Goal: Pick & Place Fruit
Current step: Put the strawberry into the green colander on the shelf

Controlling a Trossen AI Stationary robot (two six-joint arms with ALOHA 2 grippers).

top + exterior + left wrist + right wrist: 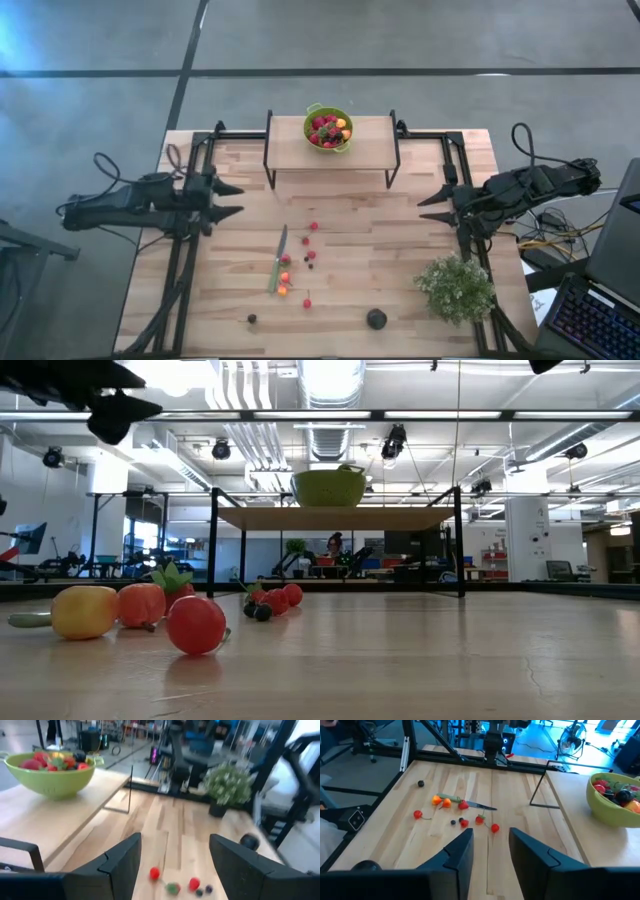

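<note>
Small loose fruit [305, 262], mostly red with some orange and dark pieces, lies on the wooden table near its middle; the low view shows the fruit [196, 624] resting on the boards. A bigger dark round fruit [376, 319] sits near the front edge. More fruit fills a green bowl [329, 128] standing on a raised shelf [370, 145] at the back. My left gripper [240, 200] hovers open at the left, well above the table. My right gripper [424, 208] hovers at the right, its fingers [462, 851] apart with nothing between them.
A slim green-handled knife [278, 258] lies among the loose fruit. A bushy pale-green plant [457, 288] stands at the front right. The shelf's black frame legs [268, 160] stand on the table at the back. A small dark berry [252, 319] lies front left.
</note>
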